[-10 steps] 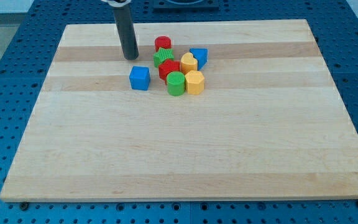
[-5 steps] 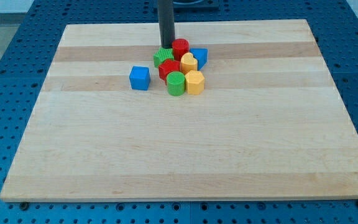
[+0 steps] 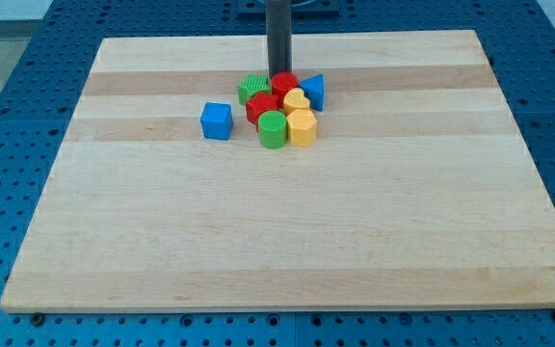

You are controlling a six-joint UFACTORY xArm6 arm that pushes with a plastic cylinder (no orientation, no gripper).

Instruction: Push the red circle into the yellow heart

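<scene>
The red circle (image 3: 284, 83) sits at the top of a tight cluster of blocks and touches the yellow heart (image 3: 297, 99) just below and to its right. My tip (image 3: 278, 73) stands right behind the red circle, at its top edge, apparently touching it. The rod rises straight out of the view's top.
In the cluster: a green block (image 3: 253, 89) left of the red circle, a blue triangle (image 3: 314, 91) to the right, a red block (image 3: 262, 107), a green cylinder (image 3: 273, 128) and a yellow hexagon (image 3: 302, 126). A blue cube (image 3: 217, 120) stands apart at the left.
My tip moved right from the board's upper left to behind the red circle. The red circle slid right and down, from above the green block to against the yellow heart.
</scene>
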